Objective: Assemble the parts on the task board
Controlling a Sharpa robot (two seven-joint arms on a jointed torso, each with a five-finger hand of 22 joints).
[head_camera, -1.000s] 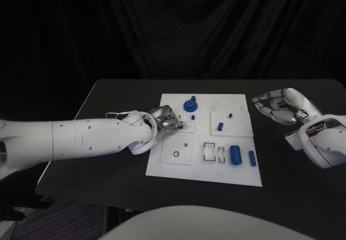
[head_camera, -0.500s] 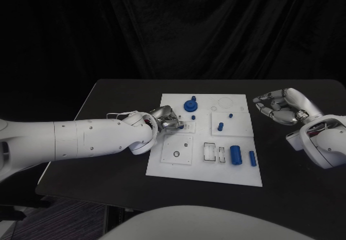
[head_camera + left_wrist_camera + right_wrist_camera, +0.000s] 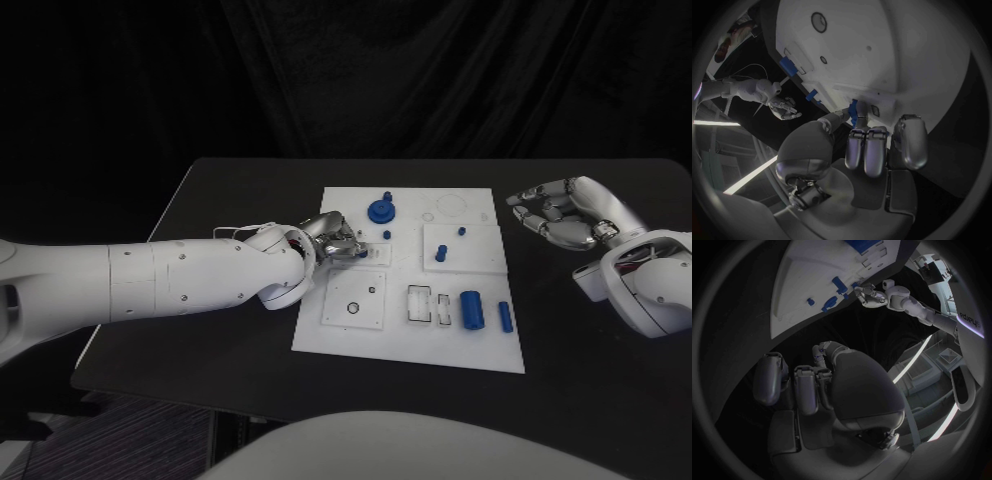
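Head view: task board (image 3: 490, 352) holds a blue cylinder (image 3: 470, 308) beside the empty outlined holders.

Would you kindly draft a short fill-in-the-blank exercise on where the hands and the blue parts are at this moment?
1. The left hand pinches a small ____ part over the board.
2. The right hand hangs over the black table, ____ the board, holding nothing.
3. The blue cylinder near the board's front edge lies on its ____.
4. The round blue knob stands near the board's ____ edge.

Missing words: blue; beside; side; far
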